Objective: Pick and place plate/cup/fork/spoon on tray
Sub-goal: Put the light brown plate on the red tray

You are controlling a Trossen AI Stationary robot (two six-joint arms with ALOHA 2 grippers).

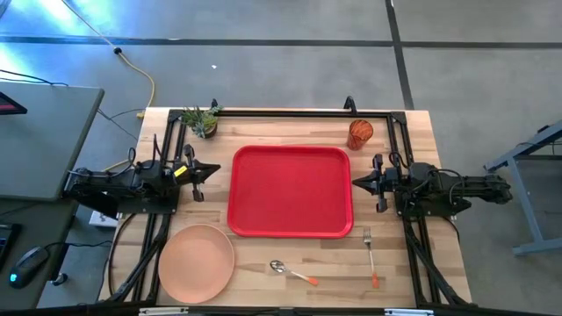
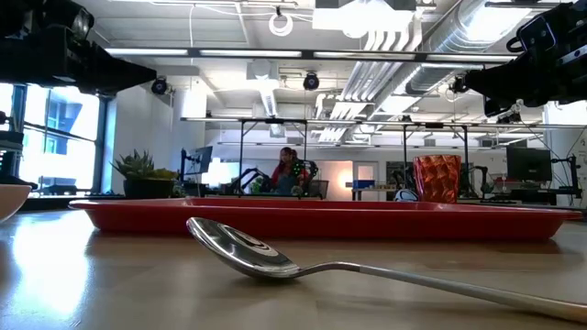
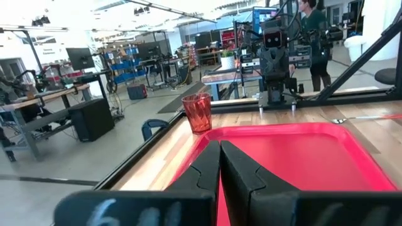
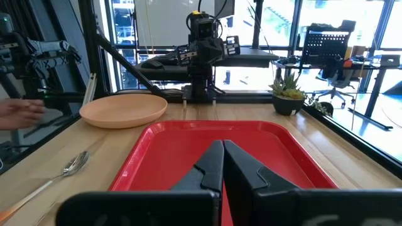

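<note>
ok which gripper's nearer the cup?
Right. The right gripper sits at the tray's edge near the cup; the left gripper is across the tray.

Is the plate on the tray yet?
No, the plate sits on the bare table off the near left corner of the tray, which has nothing on it.

Spoon (image 2: 275, 257) handle cut off; plate (image 2: 11, 197) mostly cropped, low view.

Two matte black jointed arms with looping black cables, each pincer (image 3: 220, 164) of angular dark fingers.
</note>
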